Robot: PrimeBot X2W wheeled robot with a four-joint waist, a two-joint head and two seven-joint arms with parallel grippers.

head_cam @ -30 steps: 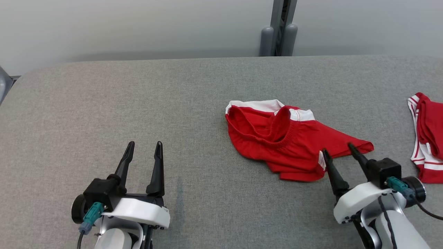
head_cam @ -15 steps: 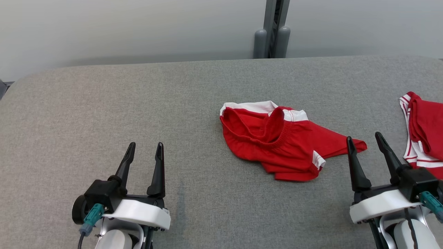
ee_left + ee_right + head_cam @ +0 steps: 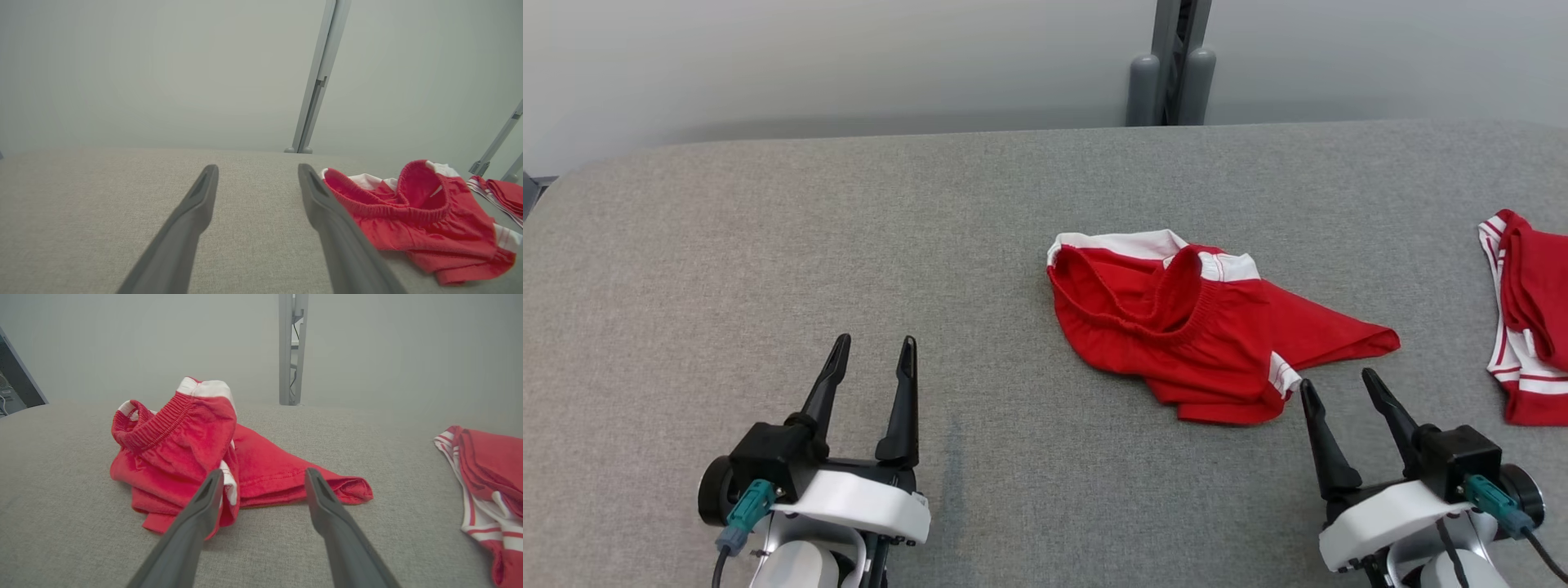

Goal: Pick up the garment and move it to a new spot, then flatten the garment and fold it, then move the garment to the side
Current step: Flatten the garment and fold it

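Red garment [image 3: 1176, 343] with white trim; grey table [image 3: 768, 245].

This is looking like a robotics lab or test bay: a broad tabletop [image 3: 768, 245] covered in plain grey fabric is standing before bare, pale wall panels [image 3: 849, 65], with a grey metal frame post [image 3: 1168, 49] rising just behind its far edge. Two machine arms are hovering over the cloth surface, the left end effector [image 3: 876, 340] and the right end effector [image 3: 1338, 379] each showing long dark fingers, a white shell and a teal cable plug at the wrist.
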